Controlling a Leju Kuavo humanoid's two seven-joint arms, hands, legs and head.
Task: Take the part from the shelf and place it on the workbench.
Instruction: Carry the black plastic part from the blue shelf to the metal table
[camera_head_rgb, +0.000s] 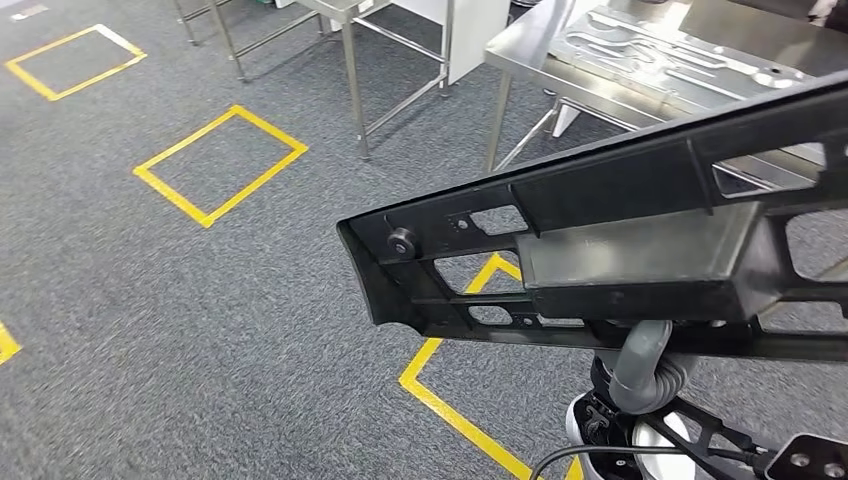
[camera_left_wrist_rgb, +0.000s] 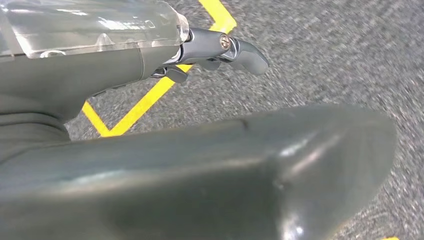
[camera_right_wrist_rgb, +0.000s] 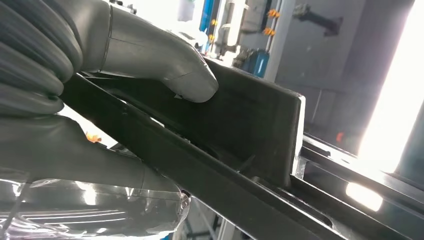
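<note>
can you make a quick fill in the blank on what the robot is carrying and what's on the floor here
1. The long part that the robot carries is ____ in colour.
2. The squares marked on the grey carpet are outlined in ____ tape.
3. In the right wrist view the right hand ____ the part, thumb pressed on its wall.
4. The workbench ahead has a shiny ____ top.

Missing words: black; yellow; grips; metal

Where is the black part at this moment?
In the head view, the black part is carried above the carpet, right of centre, before the steel workbench; the right hand holds it.
</note>
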